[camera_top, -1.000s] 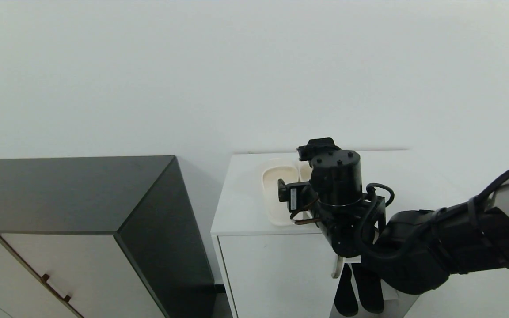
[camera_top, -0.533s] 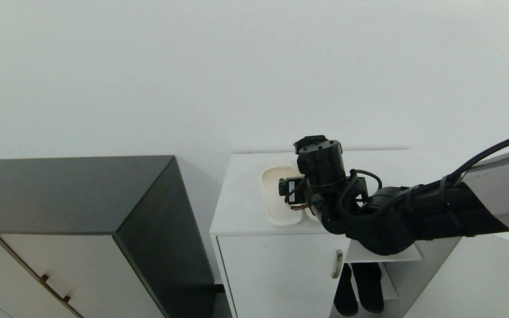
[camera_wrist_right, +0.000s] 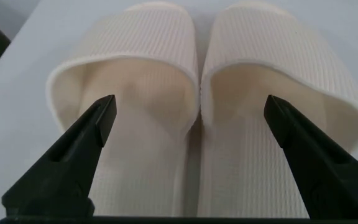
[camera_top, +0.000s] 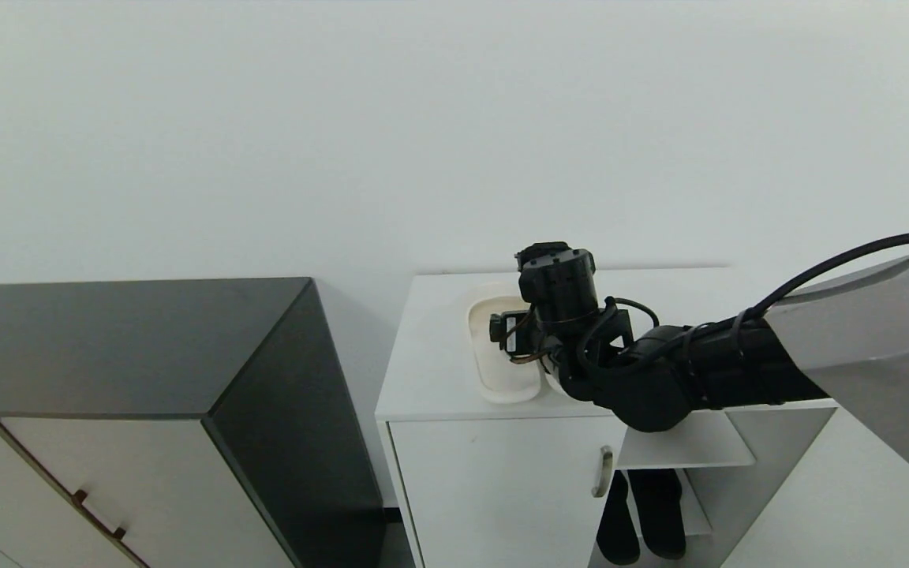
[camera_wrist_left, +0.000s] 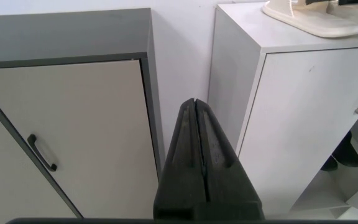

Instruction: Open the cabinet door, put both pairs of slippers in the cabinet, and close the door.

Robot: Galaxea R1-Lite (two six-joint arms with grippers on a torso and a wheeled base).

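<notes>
Right wrist view: right gripper [camera_wrist_right: 190,104], spread wide, flanks the 2 cream slippers [camera_wrist_right: 148,124].

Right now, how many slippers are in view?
4. Two cream slippers lie side by side on top of the white cabinet; two black slippers stand inside it, under the shelf. More may be hidden behind the closed door.

The white cabinet [camera_top: 431,379] carries the cream slippers [camera_top: 494,371] side by side on its flat top, near the middle. In its open right half, black slippers [camera_top: 660,513] stand below the inner shelf [camera_top: 687,448].
</notes>
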